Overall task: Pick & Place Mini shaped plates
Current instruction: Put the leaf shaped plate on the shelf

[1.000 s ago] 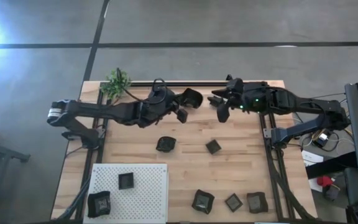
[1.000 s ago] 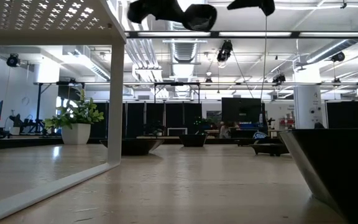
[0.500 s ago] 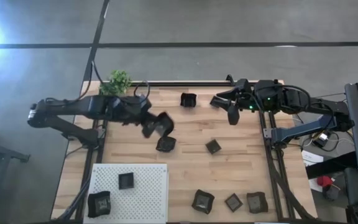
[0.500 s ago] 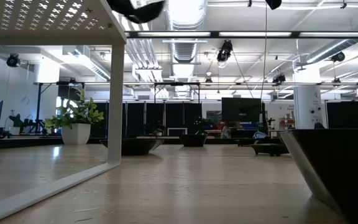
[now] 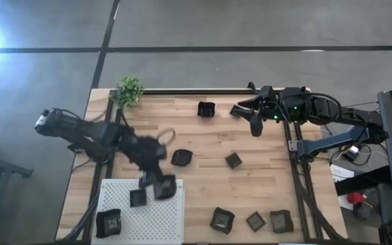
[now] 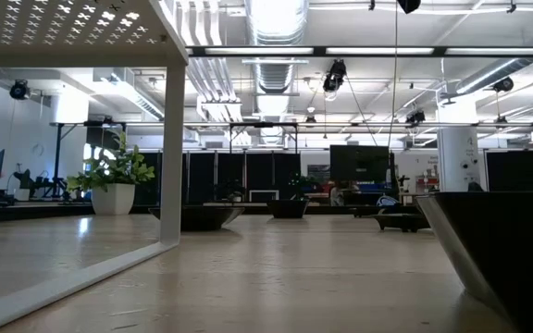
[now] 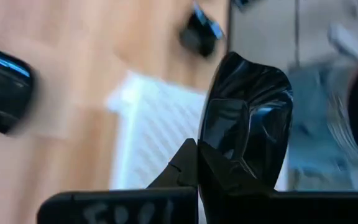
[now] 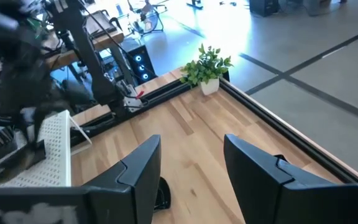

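The mini shaped plates are small glossy black dishes. In the high view one lies at the far edge (image 5: pixel 206 109), two at mid-table (image 5: pixel 181 158) (image 5: pixel 233 160), three along the near edge (image 5: pixel 222 220) (image 5: pixel 255 221) (image 5: pixel 281 221), and two on the white perforated board (image 5: pixel 137 197) (image 5: pixel 109 223). My left gripper (image 5: pixel 154 185) is shut on another plate (image 5: pixel 167 188) above the board's far right corner (image 5: pixel 175 184). My right gripper (image 5: pixel 254 121) hangs open over the far right of the table, a plate (image 8: pixel 160 193) a little to its left. My left gripper pinches a plate by its rim (image 7: pixel 205 163) between the two fingers. The plate (image 7: pixel 247 124) stands on edge beyond the fingertips, its hollow side toward the wrist camera. It is lifted clear above the white board (image 7: pixel 148 137).
A small green plant (image 5: pixel 128 90) stands at the far left corner. The white board (image 5: pixel 124 214) fills the near left corner, raised on legs (image 6: pixel 172 157) in the low view. A big dark plate (image 6: pixel 507 250) sits close to the low camera. Bare wood lies between the mid-table plates and the near row.
My left gripper, with a plate in its fingers, has swung fast from the far middle of the table toward the near left, ending over the board's far right corner. My right gripper has shifted a little toward the table's right edge and then kept still.
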Robot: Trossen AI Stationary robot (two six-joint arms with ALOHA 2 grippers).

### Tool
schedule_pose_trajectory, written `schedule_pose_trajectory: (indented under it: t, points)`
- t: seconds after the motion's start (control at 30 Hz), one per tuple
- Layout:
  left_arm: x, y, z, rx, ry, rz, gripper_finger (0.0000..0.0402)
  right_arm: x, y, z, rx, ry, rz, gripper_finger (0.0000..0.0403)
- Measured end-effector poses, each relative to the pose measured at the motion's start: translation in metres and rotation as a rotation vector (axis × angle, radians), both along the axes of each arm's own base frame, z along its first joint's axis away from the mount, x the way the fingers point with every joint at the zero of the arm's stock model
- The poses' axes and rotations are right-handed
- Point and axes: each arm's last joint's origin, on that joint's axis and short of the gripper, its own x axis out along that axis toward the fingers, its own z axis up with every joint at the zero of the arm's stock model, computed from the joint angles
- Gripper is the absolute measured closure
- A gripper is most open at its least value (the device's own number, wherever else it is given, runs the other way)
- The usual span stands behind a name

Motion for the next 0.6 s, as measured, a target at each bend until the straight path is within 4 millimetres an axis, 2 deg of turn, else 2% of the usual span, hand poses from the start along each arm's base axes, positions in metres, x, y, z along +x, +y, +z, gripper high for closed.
schedule_pose_trajectory:
  t: [0.2, 0.6]
  points:
    - [0.007, -0.037, -0.02, -0.054, 0.128, -0.121, 0.0402, 0.0, 0.0, 0.0, 0.001, 0.0, -0.002, 0.023]
    - [0.031, -0.065, -0.044, -0.099, 0.166, -0.188, 0.0402, 0.0, 0.0, 0.0, 0.001, 0.0, -0.003, 0.0231]
